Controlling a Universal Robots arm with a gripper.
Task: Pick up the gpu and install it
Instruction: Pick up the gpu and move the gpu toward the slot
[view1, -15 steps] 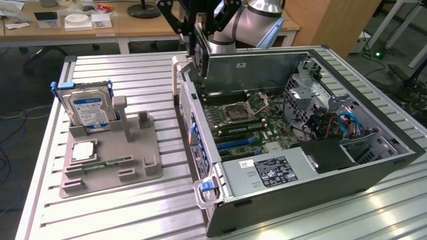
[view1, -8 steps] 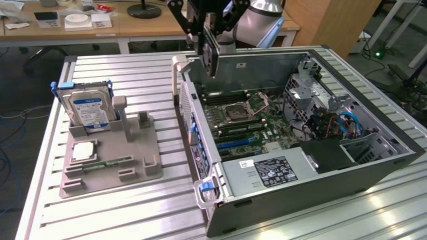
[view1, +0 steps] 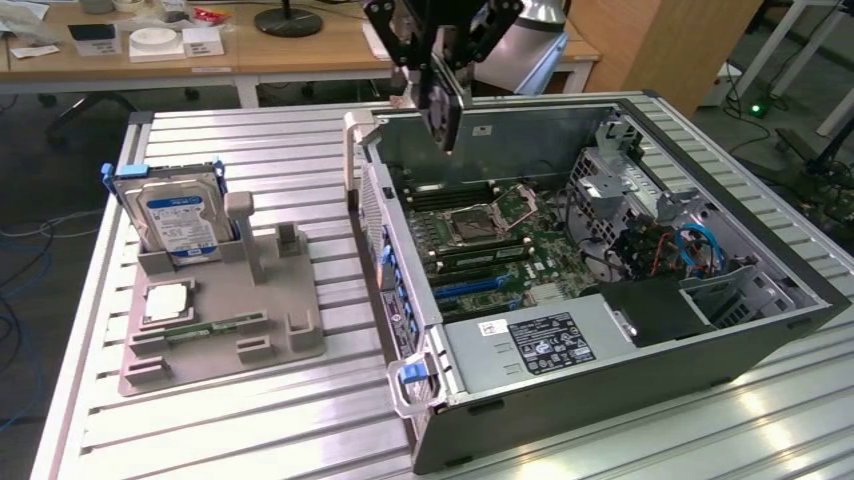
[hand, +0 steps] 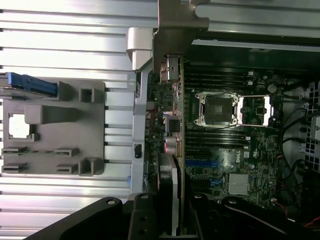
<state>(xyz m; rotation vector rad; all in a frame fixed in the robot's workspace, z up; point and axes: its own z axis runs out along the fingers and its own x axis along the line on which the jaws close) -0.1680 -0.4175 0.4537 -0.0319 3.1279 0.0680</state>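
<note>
The gpu hangs edge-down from my gripper, which is shut on its upper part, above the back left corner of the open computer case. In the wrist view the gpu appears edge-on, a thin card with its black shroud on one side and its silver end bracket at the far end. It hovers over the motherboard close to the case's side wall, between the black fingers. Nothing shows it touching the board.
A grey holder on the slatted table at the exterior view's left carries a hard drive, a square chip and a green memory stick. Inside the case are the CPU socket, memory slots and a power supply.
</note>
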